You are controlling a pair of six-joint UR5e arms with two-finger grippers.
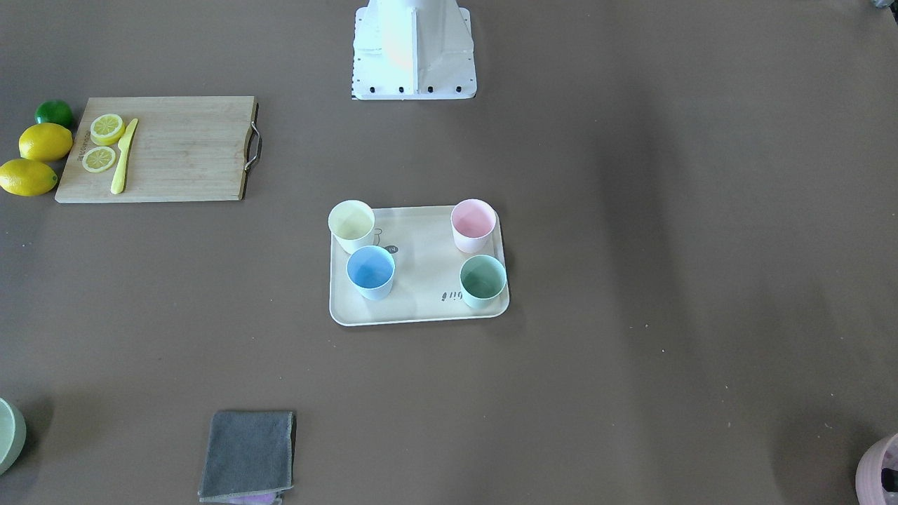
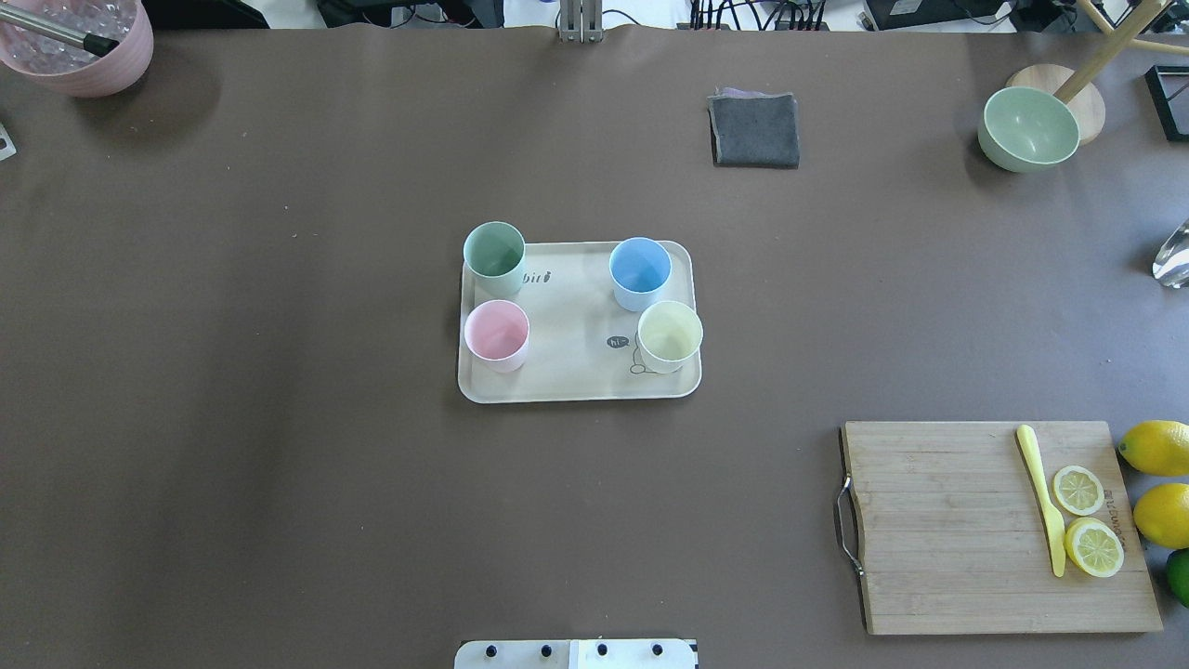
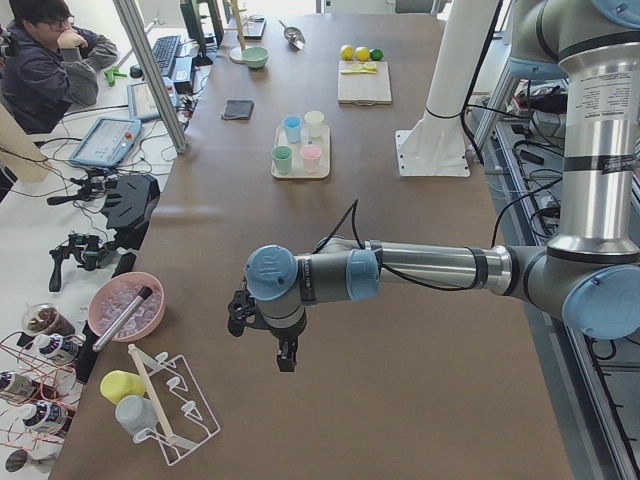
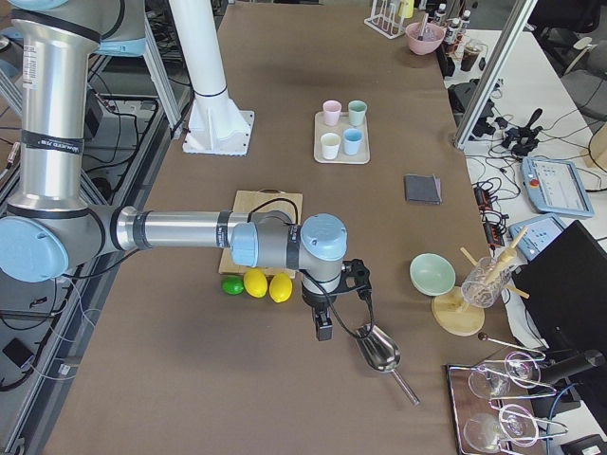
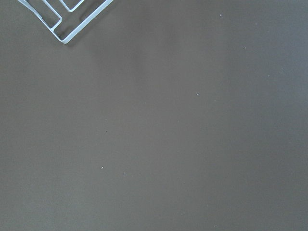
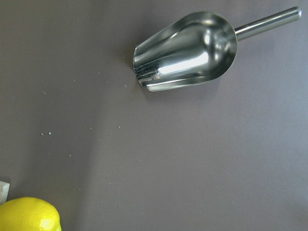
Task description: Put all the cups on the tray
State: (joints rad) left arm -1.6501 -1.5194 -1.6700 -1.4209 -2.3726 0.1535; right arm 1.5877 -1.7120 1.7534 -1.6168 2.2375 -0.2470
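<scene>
The cream tray [image 2: 576, 383] lies at the table's middle, also in the front view [image 1: 421, 308]. All four cups stand upright on it: mint green [image 2: 494, 251], light blue [image 2: 640, 268], pale pink [image 2: 496, 333] and pale yellow [image 2: 670, 334]. My left gripper [image 3: 285, 357] hangs over bare table far from the tray, near the table's left end. My right gripper [image 4: 324, 328] hangs near the lemons at the right end. Both show only in the side views, so I cannot tell whether they are open or shut. Neither holds a cup.
A bamboo cutting board [image 2: 994, 525] carries a yellow knife and lemon slices, with lemons [image 2: 1156, 446] and a lime beside it. A grey cloth [image 2: 754, 130], a green bowl [image 2: 1028, 128], a pink container [image 2: 79, 46], a steel scoop [image 6: 185, 50] and a wire rack [image 5: 65, 17] are also on the table.
</scene>
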